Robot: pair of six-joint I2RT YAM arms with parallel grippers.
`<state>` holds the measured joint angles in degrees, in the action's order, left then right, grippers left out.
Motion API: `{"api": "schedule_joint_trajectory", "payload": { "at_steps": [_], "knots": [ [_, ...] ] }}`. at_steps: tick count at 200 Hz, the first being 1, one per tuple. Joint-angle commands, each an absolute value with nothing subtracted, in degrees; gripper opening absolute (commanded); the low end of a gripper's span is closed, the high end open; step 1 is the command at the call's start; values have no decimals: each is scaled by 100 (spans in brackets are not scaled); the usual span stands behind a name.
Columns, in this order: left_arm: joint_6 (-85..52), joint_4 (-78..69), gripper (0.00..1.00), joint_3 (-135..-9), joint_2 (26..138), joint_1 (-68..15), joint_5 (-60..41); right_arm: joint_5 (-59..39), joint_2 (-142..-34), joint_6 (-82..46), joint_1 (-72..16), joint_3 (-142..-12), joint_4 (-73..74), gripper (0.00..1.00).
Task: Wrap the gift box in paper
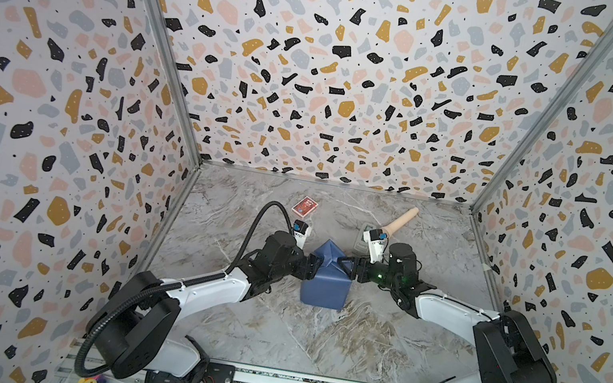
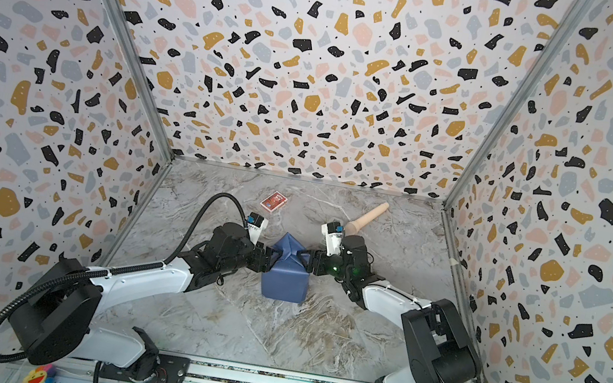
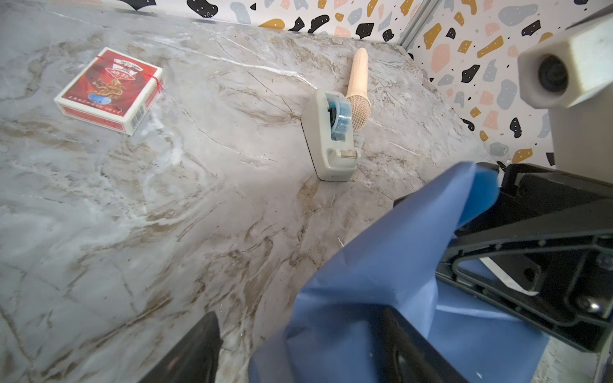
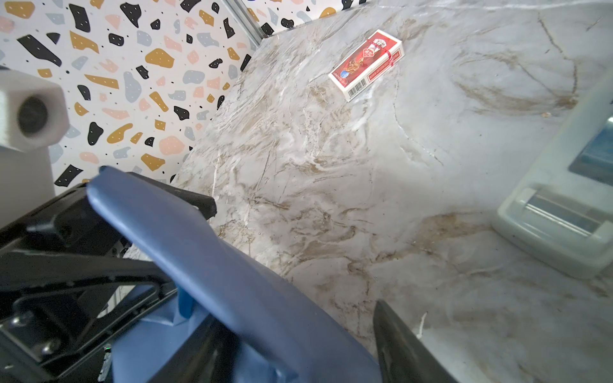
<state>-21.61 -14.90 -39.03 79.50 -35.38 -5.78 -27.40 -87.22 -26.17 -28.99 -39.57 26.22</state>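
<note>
The paper (image 1: pixel 324 288) is folded around the gift box, which is hidden beneath it, near the middle of the table (image 1: pixel 231 327). At its upper left side the left gripper (image 1: pixel 309 267) is placed close, jaws apart; in the left wrist view one finger is seen clear of the sheet. A loose peak of paper is raised at the top, between the two grippers. The parcel is squarish, so no long axis is offered. At its upper right the right gripper (image 1: pixel 347 269) is set equally near, jaws apart, nothing clamped. Pressing the peak flat is judged the coming move. A tape dispenser (image 3: pixel 331 139) is seen behind.
</note>
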Motion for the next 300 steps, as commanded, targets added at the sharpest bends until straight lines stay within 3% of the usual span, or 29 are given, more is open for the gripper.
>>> {"api": "schedule_joint_trajectory", "payload": {
  "at_steps": [1, 19, 49, 67, 161, 223, 260, 300],
  "knots": [
    [-1951, -1362, 77, -3810, 8083, -3483, -606, -2784, -8457, -2228, -2877, -4027, 1986, 71],
    [-1969, -1400, 77, -3806, 8121, -3480, -657, -2850, -8267, -2211, -2874, -4034, 2045, 77],
    [-1960, -1403, 77, -3771, 8121, -3480, -677, -2888, -8331, -2279, -2946, -4127, 2074, 96],
    [-1960, -1530, 77, -3744, 8120, -3480, -677, -2855, -8465, -2296, -3028, -4195, 2099, 100],
    [-1986, -1642, 77, -3701, 8168, -3480, -729, -3026, -9007, -2616, -3085, -4623, 2178, 99],
    [-1925, -1745, 77, -3717, 8083, -3480, -718, -2874, -9226, -2862, -3048, -4391, 1956, 88],
    [-1433, -1835, 81, -3764, 7584, -3411, -740, -2900, -9209, -2919, -3058, -4101, 2016, 85],
    [-526, -2251, 87, -3924, 7278, -3233, -1489, -3006, -9313, -2931, -3072, -4105, 2076, 82]
  ]
}}
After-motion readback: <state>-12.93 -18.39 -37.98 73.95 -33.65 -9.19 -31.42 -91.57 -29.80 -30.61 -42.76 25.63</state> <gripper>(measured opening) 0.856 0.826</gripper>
